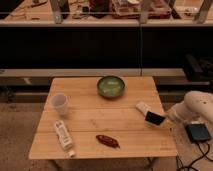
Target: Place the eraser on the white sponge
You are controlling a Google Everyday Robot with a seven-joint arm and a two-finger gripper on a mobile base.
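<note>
Camera view puts the eraser (154, 118) at the table's right edge, a small black block that looks tilted. Its upper-left corner is just beside the sponge (143, 107), which lies flat on the wood a little up and to the left. Whether the two touch is hard to tell. The gripper (163, 119) meets the eraser's right side, at the end of the white arm (196, 106) that reaches in from the right (whether it is spread or clamped on the eraser I cannot tell). The arm is cut off by the right edge. Below it a blue box (198, 132) sits on the floor, its cable running out of view. Well apart on the table (115, 122) are a green bowl (111, 86) at the back, a cup (60, 103) at the left, a white bottle (63, 135) lying near the front-left corner, and a dark red thing (108, 141) at the front, too small to name.
</note>
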